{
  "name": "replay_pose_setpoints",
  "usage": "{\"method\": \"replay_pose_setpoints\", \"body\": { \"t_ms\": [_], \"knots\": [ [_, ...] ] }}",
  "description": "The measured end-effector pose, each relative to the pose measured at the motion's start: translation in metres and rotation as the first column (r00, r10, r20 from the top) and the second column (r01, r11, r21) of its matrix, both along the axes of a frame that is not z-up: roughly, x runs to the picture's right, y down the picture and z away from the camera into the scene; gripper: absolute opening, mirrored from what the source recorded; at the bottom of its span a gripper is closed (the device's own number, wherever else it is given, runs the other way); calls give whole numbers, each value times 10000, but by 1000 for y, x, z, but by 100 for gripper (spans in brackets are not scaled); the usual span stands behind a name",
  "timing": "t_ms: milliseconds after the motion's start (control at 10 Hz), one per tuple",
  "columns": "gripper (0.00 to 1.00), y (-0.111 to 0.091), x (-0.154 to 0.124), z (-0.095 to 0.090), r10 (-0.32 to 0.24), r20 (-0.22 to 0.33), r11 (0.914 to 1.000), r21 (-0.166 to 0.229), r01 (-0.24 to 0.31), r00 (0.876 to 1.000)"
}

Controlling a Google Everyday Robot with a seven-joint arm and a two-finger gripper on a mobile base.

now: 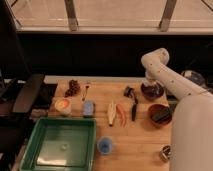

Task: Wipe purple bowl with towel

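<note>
1. Camera view looks down on a wooden surface [135, 145], with a white robot arm reaching in from the right side.
2. A glossy purple bowl [154, 92] stands at the far right of the surface, near its back edge. It is just behind a reddish-brown bowl [160, 114] and to the right of a black-handled tool [134, 107].
3. A gripper [149, 83] hangs from the bent arm at the bowl's left rim. Whether it touches the bowl cannot be told, nor whether it is parted or clamped on anything. No towel can be made out.
4. Judged from this position, the step in hand is working at the bowl itself, either arriving or wiping. The next move calls for bringing cloth against the inside wall and sweeping around it. Pressure should be light, so the bowl does not slide toward the reddish-brown bowl.
5. This bowl sits upright with its mouth facing up. Being round, it has no long axis and points no particular way across the surface.
</note>
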State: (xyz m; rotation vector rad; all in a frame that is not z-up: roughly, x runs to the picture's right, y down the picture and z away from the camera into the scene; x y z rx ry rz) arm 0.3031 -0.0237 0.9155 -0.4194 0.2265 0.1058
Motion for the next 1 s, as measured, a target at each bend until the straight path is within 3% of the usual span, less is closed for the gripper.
{"method": "replay_pose_setpoints", "body": {
  "t_ms": [200,500,800,1000],
  "knots": [
    [0,7,-30,4,-77,687,9999,-133,87,9976],
    [0,29,-27,-17,350,1051,9989,-360,-313,9938],
    [0,35,-6,-26,190,381,9982,-568,-168,9991],
    [0,25,15,-21,83,-67,9985,-542,-86,9999]
  ]
}}
